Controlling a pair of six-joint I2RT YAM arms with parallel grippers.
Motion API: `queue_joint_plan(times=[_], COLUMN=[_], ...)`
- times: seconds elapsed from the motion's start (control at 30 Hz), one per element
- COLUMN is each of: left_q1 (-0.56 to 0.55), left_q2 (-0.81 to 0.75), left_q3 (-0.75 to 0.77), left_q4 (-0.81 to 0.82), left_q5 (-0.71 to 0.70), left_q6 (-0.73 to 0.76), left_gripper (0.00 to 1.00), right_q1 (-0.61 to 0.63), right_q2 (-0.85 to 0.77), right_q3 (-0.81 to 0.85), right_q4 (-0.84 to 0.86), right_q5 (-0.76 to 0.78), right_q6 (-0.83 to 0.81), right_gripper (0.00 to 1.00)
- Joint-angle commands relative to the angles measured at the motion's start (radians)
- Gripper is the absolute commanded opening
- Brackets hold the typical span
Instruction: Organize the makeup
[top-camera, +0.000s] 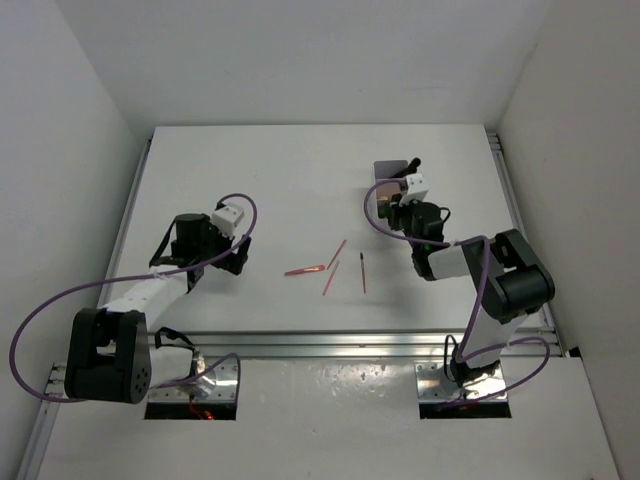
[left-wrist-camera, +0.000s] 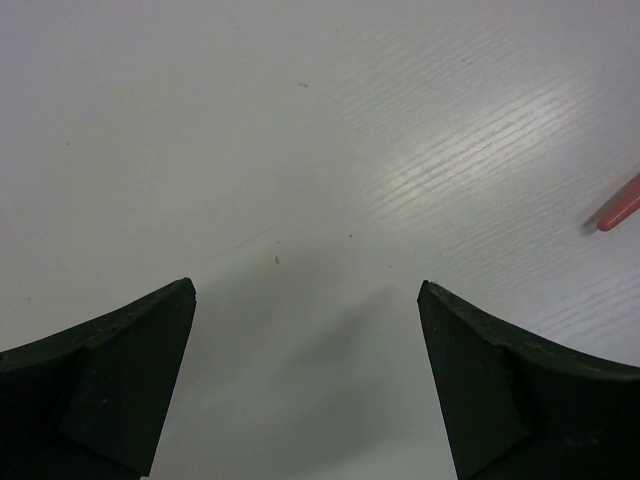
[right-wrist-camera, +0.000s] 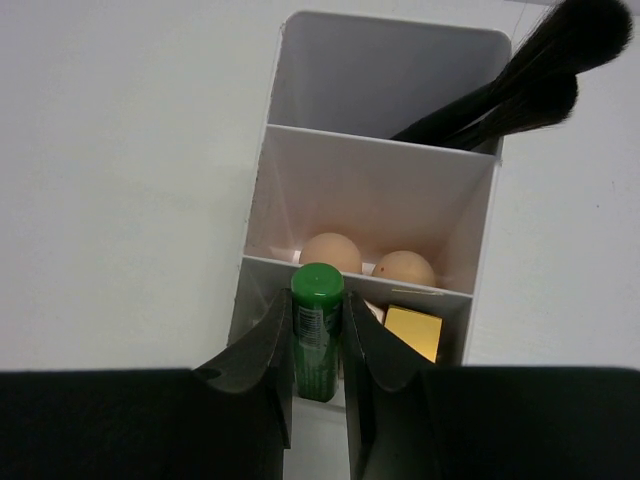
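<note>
The right tool (right-wrist-camera: 316, 310) pinches a green bottle (right-wrist-camera: 317, 283) between its fingers. The bottle stands upright at the nearest compartment of a white three-part organizer (right-wrist-camera: 385, 75). Its cap is level with the divider in front of the middle compartment. The fingers hide its lower end, so I cannot tell whether it rests on the bottom.

Just to the right of the bottle, in the same near compartment, the square gold top of a lipstick (right-wrist-camera: 413, 333) shows. Two beige egg-shaped sponges (right-wrist-camera: 331, 252) sit side by side in the middle compartment. Black brushes (right-wrist-camera: 500, 100) lean out of the far compartment toward its right corner.

In the top view the organizer stands in the right half of the white desk (top-camera: 250, 170). Four thin pink and red pencils (top-camera: 330, 278) lie loose on the desk between the two arms, well apart from the organizer.

The left tool (left-wrist-camera: 307, 290) is spread wide and holds nothing. It hangs over bare desk, and the tip of one pencil shows at the right edge of the left wrist view.
</note>
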Motion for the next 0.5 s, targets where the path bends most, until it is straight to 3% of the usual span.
queue_joint_plan(times=[0.0, 0.03, 0.2, 0.27, 0.4, 0.47], left_q1=[-0.005, -0.005, -0.005, -0.005, -0.005, -0.014], left_q2=[0.002, 0.002, 0.002, 0.002, 0.011, 0.025], left_q3=[0.042, 0.042, 0.042, 0.042, 0.056, 0.077], left_q4=[-0.007, -0.007, -0.007, -0.007, -0.007, -0.042], left_q5=[0.004, 0.004, 0.004, 0.016, 0.048, 0.065], left_q6=[0.016, 0.016, 0.016, 0.026, 0.114, 0.185], left_gripper=[1.00, 1.00, 1.00, 1.00, 1.00, 1.00], right_q1=[-0.003, -0.003, -0.003, -0.003, 0.000, -0.003], right_q2=[0.007, 0.006, -0.045, -0.071, -0.140, -0.178], right_q3=[-0.027, -0.030, -0.039, -0.028, -0.021, -0.039], right_q4=[0.157, 0.154, 0.133, 0.099, 0.055, 0.053], right_q5=[-0.022, -0.024, -0.027, -0.038, -0.033, -0.029], right_q6=[-0.001, 0.001, -0.001, -0.015, -0.032, -0.045], right_gripper=[0.00, 0.03, 0.37, 0.42, 0.67, 0.71])
